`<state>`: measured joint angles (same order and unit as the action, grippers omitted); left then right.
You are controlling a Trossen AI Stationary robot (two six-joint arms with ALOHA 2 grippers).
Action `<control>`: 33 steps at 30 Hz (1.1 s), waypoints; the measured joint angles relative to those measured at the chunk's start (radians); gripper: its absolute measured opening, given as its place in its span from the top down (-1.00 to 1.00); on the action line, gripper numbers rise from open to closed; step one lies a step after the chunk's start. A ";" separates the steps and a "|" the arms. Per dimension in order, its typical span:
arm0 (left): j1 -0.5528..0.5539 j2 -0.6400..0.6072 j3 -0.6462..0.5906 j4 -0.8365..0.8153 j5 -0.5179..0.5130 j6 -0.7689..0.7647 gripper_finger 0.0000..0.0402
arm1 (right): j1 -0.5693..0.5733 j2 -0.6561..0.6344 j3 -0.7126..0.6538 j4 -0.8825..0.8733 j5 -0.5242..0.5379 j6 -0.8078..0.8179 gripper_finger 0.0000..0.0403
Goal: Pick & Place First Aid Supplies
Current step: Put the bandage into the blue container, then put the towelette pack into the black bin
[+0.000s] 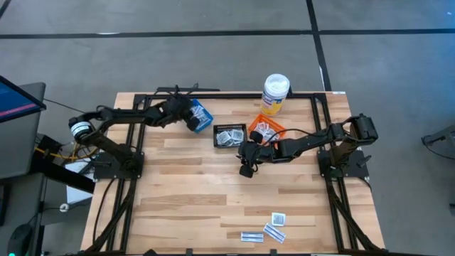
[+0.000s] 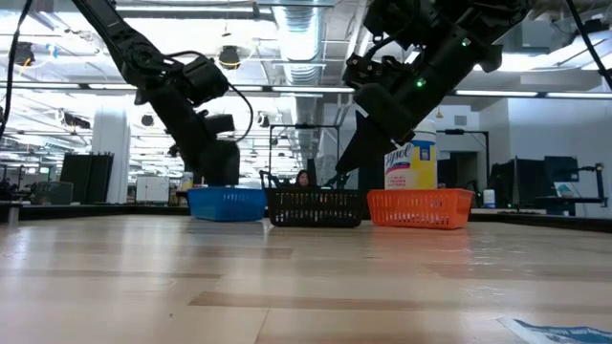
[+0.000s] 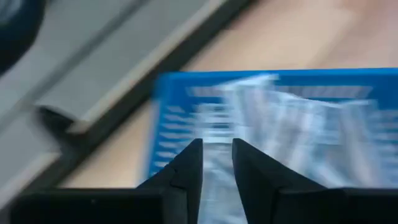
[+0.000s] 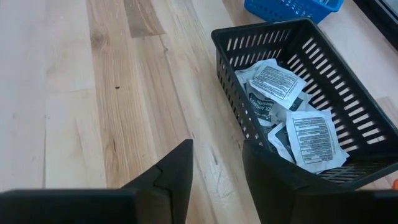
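Overhead, three baskets sit in a row near the tabletop's (image 1: 192,192) far edge: blue basket (image 1: 200,116), black basket (image 1: 230,135) and orange basket (image 1: 266,130), with a tall white bottle (image 1: 275,94) just behind the orange one. The left gripper (image 3: 216,165) is over the blue basket, its two fingers a narrow gap apart with nothing between them; blurred pale packets (image 3: 292,124) lie in the basket beyond the tips. The right gripper (image 4: 217,168) hangs just beside the black basket's (image 4: 323,81) near wall, over bare wood, fingers parted and empty. Inside that basket square packets (image 4: 311,137) lie flat and overlapping, their printed faces up, turned at differing angles.

Most of the tabletop in front of the baskets is open wood, free for either arm. Near the front edge, toward the right side, a few packets remain: a narrow strip (image 1: 251,237) lying with its long axis roughly along the front edge, a second strip (image 1: 274,232) slanted beside it, and a small square (image 1: 279,219) just behind them. All three are well apart from both grippers.
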<state>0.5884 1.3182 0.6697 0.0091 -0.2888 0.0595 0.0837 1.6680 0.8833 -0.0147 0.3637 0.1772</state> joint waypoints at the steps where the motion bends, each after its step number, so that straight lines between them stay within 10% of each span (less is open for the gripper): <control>1: 0.001 -0.002 0.000 0.003 -0.045 0.012 0.56 | 0.000 0.000 0.000 0.000 0.000 0.000 0.34; 5: -0.008 -0.009 0.000 0.004 -0.043 0.013 0.54 | 0.000 0.000 0.000 0.000 0.000 0.000 0.33; 15: -0.205 -0.010 0.000 0.183 0.451 0.014 0.54 | -0.010 0.000 0.000 0.000 0.001 0.032 0.34; 33: -0.476 -0.010 0.000 0.217 0.469 0.014 0.54 | 0.066 -0.001 0.087 -0.109 -0.138 -0.053 0.44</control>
<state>0.1124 1.3079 0.6701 0.2260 0.1806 0.0738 0.1497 1.6669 0.9700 -0.1238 0.2257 0.1245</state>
